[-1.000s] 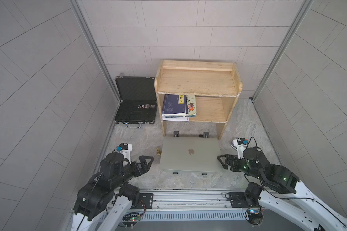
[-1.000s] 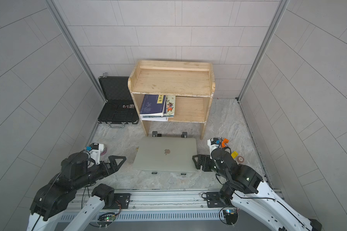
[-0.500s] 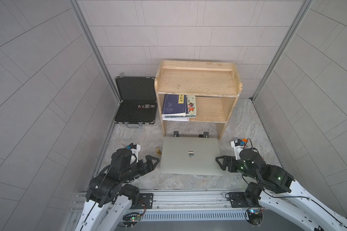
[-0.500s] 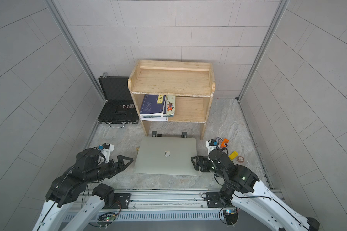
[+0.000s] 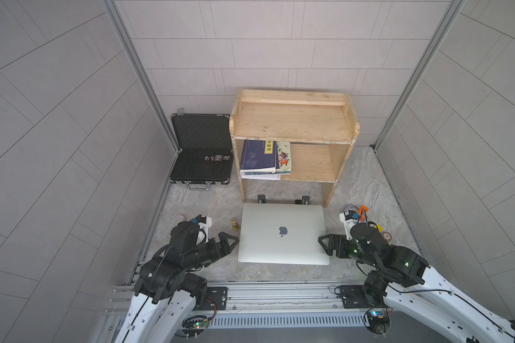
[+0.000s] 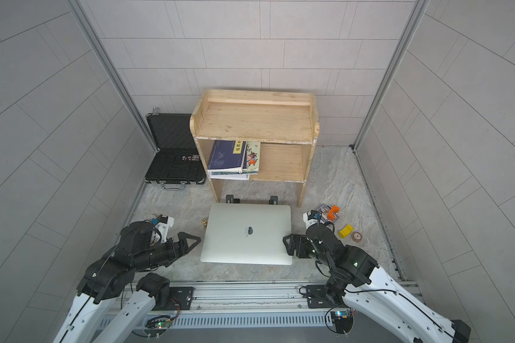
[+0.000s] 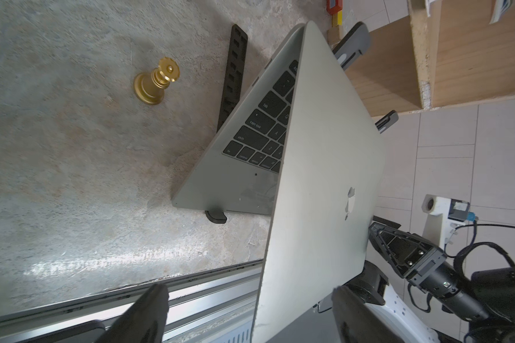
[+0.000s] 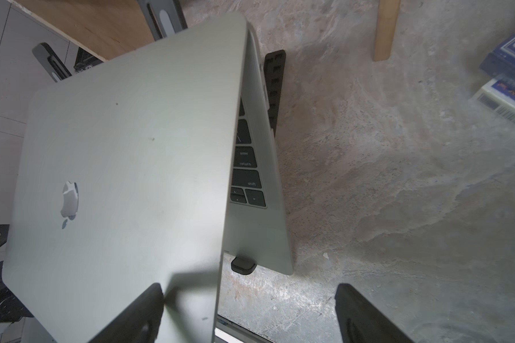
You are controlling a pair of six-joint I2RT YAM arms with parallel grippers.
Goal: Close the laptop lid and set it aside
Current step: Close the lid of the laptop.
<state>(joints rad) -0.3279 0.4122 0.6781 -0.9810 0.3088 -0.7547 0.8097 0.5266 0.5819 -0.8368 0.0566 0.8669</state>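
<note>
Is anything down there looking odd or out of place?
A small gold chess piece stands alone on the stone surface beside the laptop, whose lid hangs partly open over the keyboard.

Left arm (image 5: 167, 270) and right arm (image 5: 393, 255): same build. White shells on lower links; matte black joints and wrists. Left pincer (image 5: 235, 239), right pincer (image 5: 321, 239): black, skeletal triangular frames. White camera mount (image 5: 204, 221) at each wrist, blue tab. Thin black cable (image 5: 414, 292) loops along right arm. Green lights (image 5: 406, 263) on its joints.
</note>
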